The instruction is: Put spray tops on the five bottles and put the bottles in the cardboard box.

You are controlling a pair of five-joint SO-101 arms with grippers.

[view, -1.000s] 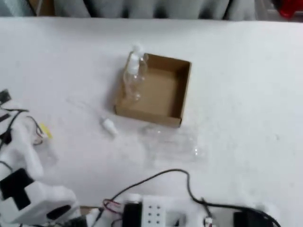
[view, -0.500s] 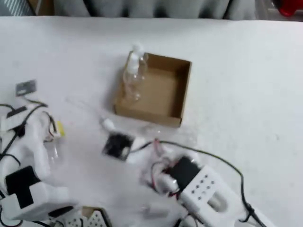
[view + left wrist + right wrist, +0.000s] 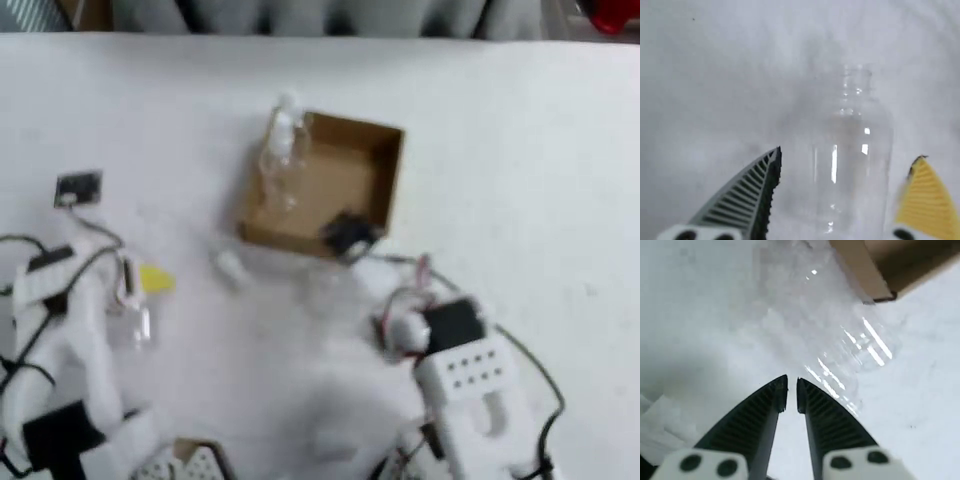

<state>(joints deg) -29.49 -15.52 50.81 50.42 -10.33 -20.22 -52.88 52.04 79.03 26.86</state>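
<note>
A clear bottle [image 3: 852, 150] with no spray top lies between the grey and yellow fingers of my open left gripper [image 3: 847, 156], at the table's left [image 3: 140, 295]. My right gripper [image 3: 791, 389] is shut and empty, just short of several clear bottles [image 3: 840, 355] lying by the front wall of the cardboard box [image 3: 865, 270]. From above, that gripper [image 3: 348, 236] is at the front edge of the box [image 3: 385, 190]. Bottles with spray tops [image 3: 283, 150] stand in the box's left corner. A loose spray top [image 3: 228, 265] lies in front of the box.
The white table spreads wide to the right of and behind the box. A small dark camera on the left arm sits at the far left. Cables trail from the right arm [image 3: 470, 375] across the front of the table.
The right arm swung up from the table's front edge to the box's front wall. The left arm advanced, its yellow finger moving right and farther onto the table.
</note>
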